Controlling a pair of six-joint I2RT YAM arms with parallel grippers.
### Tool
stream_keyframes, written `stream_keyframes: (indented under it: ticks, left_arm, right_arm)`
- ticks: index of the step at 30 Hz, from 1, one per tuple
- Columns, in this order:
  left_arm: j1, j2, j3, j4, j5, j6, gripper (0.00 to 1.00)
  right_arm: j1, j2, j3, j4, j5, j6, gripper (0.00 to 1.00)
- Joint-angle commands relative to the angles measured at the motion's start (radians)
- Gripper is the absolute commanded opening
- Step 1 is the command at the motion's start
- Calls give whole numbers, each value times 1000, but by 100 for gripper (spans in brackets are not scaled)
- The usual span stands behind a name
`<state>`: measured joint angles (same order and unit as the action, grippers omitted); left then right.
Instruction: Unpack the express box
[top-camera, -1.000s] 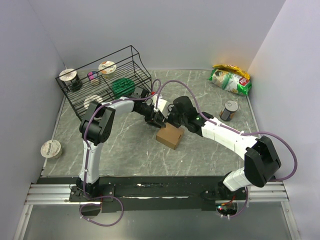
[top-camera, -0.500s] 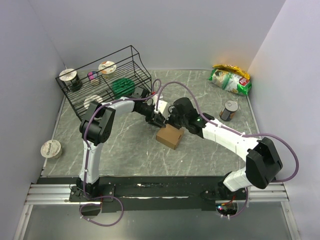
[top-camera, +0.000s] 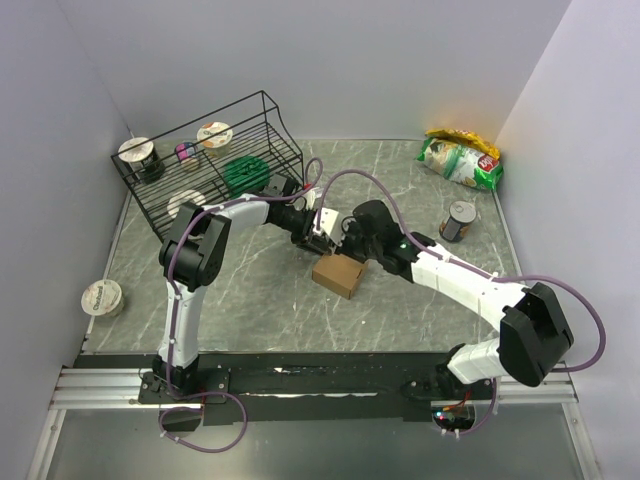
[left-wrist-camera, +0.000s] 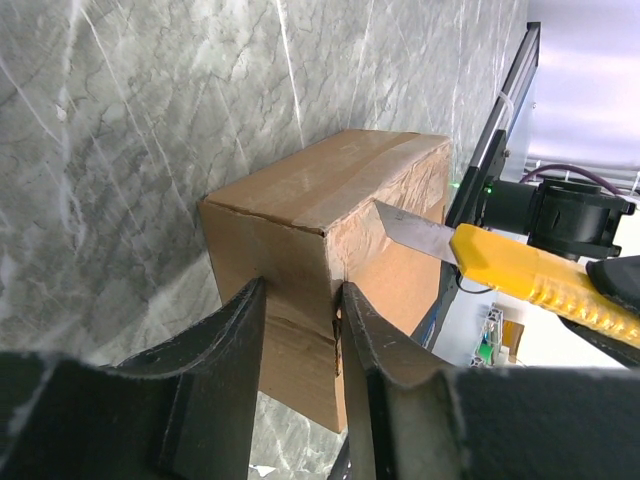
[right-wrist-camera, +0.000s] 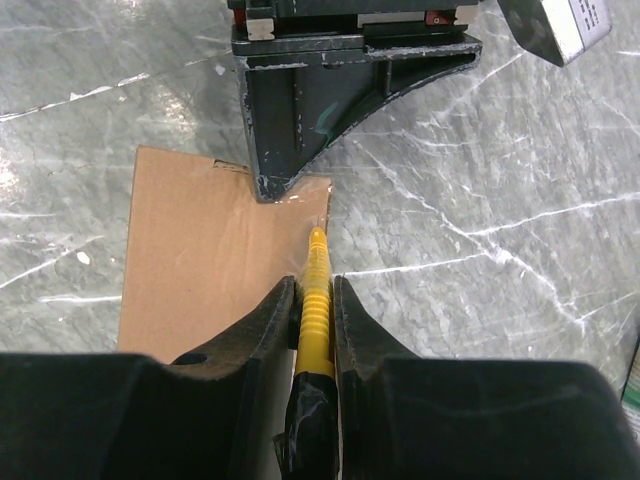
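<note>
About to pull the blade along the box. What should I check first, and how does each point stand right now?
1. Knife grip: right gripper clamped on the yellow utility knife handle: ok.
2. Blade placement: blade tip meets the express box near its taped upper edge: ok.
3. Box braced: left gripper straddles a box corner; firm clamp: cannot tell.
4. Blade clearance from the left fingers: very close, likely in the cut's way: not ok.
5. Box sitting flat on the table: ok.
</note>
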<state>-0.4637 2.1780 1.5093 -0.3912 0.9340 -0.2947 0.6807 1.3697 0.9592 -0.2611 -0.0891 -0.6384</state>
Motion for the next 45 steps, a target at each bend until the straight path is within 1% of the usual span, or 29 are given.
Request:
stream_keyframes:
  ticks: [1,14,17,18,19,22,24,34,45]
  left_arm:
    - [-10,42,-31,-28,-136,35,35]
    - [-10,49,-29,-31,-149,37,33]
    - [-12,52,-27,-29,-143,35,33]
    - [-12,54,-26,-29,-139,35,33]
    - [-12,55,-24,-29,-136,37,33]
    - [-15,57,-23,-31,-132,40,33]
    - [-16,55,-23,-34,-132,42,34]
    - [-26,54,-15,-38,-139,48,34]
    - [-26,54,-12,-43,-141,52,34]
  right_arm:
    - [-24,-35,-28,-70,25,-18,0]
    - [-41,-135,-85,-158,35,5,0]
    - [-65,-159,-60,-150,2,68,0]
    - [-72,-159,-22,-144,-6,92,0]
    - [-76,-144,1,-142,-15,139,0]
    - [-90,-113,61,-118,-29,189,0]
    - [-89,-100,67,-87,-40,192,0]
    - [-86,-14,105,-49,-74,215,0]
    - [-78,14,136,-41,-67,212,0]
